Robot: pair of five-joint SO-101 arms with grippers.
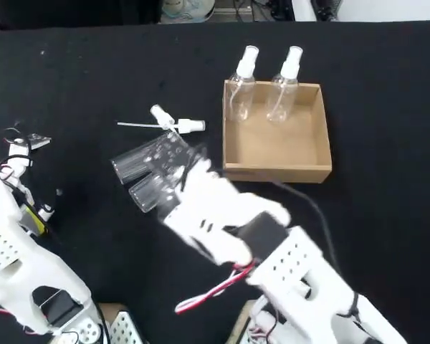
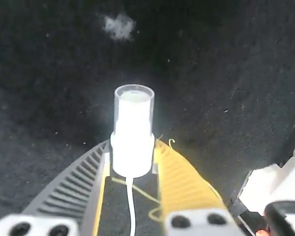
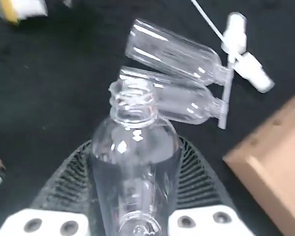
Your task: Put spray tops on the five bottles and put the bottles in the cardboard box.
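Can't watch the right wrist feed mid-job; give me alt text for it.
The right tool grips an uncapped clear bottle. Beyond it on the black table lie two more uncapped bottles, loose spray tops by their necks, and a corner of the cardboard box.

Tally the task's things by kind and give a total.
Cardboard box: 1
Bottles: 5, two standing in it, two lying, one in the right claw.
Spray tops: 5, two fitted, two loose, one in the left claw.
Total: 11

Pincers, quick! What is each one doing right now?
Left pincer: shut on a white plastic spray top with a clear cap.
Right pincer: shut on a clear, topless plastic bottle.
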